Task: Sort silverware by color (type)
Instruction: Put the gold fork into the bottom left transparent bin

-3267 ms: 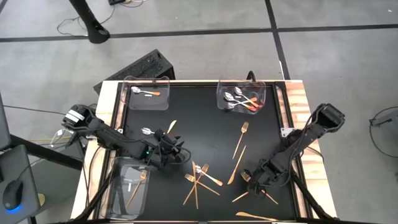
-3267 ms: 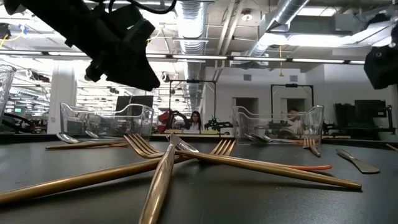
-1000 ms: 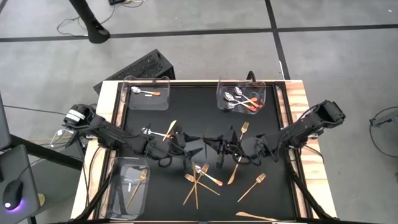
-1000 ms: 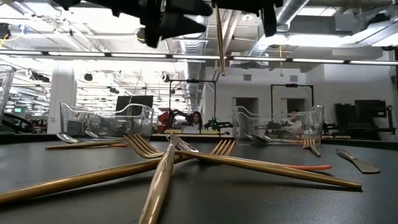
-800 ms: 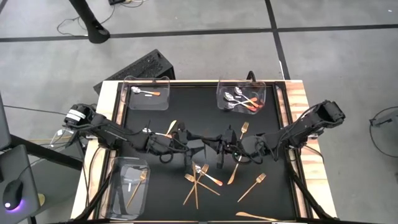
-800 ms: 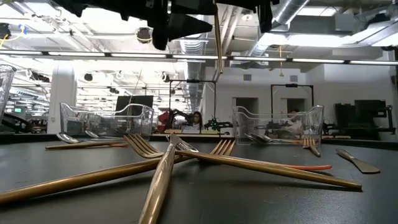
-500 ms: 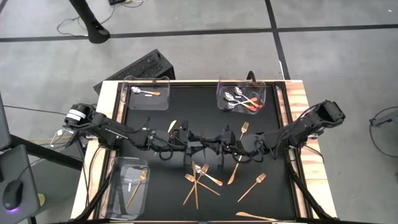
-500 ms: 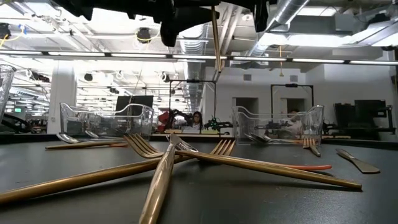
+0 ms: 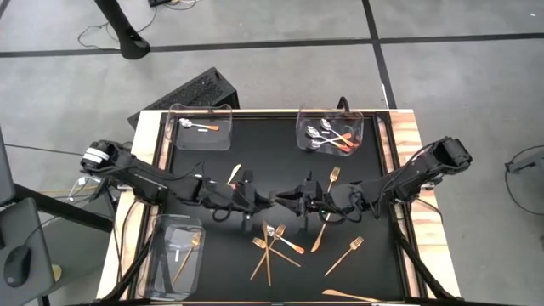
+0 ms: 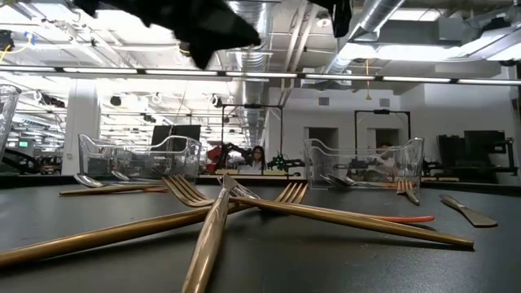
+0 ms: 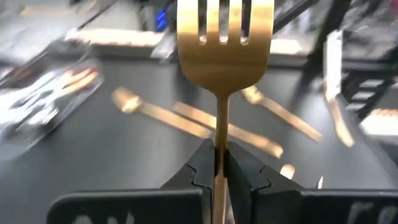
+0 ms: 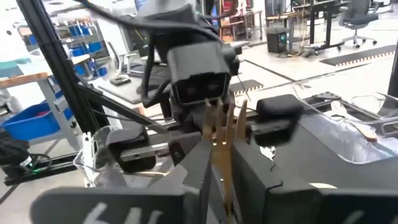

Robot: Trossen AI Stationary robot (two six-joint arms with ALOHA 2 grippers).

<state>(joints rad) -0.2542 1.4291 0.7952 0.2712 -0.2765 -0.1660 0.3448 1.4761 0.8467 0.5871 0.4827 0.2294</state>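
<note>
High view shows both grippers meeting above the middle of the counter [image 9: 204, 255], passing a gold fork [image 11: 222, 59]. The left gripper [image 11: 217, 167] has its fingers clamped on the fork's stem; whether the right gripper [image 12: 219, 167] has let go I cannot tell. Best pull apart slowly, lifting clear of the crossed forks [image 9: 272, 246] toward the near edge.

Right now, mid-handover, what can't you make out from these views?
- High view: the fork between the left gripper and right gripper is hidden by both.
- Low view: both grippers are cut off by the top edge.
- Left wrist view: the fork is sharp, the table behind is blurred.
- Right wrist view: whether the right gripper touches the fork is unclear.
</note>
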